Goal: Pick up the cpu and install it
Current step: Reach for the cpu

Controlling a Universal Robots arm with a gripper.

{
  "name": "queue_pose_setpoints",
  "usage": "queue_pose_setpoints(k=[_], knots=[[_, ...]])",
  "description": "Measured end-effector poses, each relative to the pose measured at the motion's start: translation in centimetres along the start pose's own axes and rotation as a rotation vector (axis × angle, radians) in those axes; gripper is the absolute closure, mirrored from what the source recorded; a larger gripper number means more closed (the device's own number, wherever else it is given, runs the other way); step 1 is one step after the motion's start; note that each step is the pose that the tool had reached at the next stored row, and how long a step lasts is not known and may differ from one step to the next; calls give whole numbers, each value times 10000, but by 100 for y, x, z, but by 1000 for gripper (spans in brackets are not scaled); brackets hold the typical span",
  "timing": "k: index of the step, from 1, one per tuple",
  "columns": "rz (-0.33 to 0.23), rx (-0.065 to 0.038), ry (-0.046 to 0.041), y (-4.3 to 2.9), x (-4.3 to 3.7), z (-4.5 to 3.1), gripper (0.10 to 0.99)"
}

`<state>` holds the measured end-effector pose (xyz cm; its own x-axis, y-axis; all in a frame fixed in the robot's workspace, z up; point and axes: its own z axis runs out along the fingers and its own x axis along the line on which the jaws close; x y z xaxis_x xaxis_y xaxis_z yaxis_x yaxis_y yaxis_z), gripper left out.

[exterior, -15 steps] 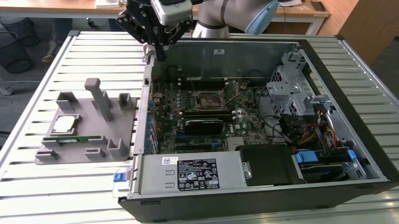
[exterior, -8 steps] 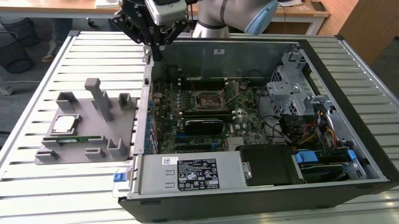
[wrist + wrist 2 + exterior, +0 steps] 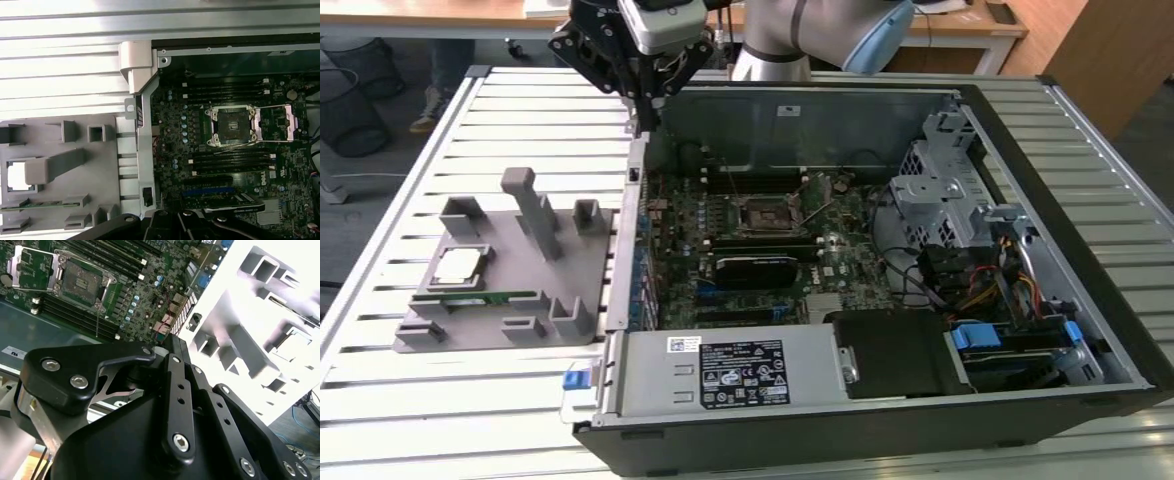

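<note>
Over case (image 3: 854, 440) far corner, beside its wall, claw (image 3: 643, 110) hangs without cpu; it is shut. Cpu (image 3: 458, 265) lies in grey tray (image 3: 480, 330) on counter (image 3: 494, 120), well apart from claw. Socket (image 3: 767, 213) open. Risks: descent here clips case wall; off-centre grasp tilts cpu, bending socket pins.

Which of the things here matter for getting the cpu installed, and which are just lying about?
For the job:
cpu, sitting in the gray holder
motherboard socket, uncovered
gripper, near the case wall

Just lying about:
memory stick
power supply
drive cage
</note>
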<state>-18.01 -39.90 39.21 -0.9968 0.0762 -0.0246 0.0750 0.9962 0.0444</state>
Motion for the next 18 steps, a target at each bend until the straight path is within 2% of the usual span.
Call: queue_pose_setpoints(k=[18], knots=[[0, 0, 0, -12, 159, -2, 973]])
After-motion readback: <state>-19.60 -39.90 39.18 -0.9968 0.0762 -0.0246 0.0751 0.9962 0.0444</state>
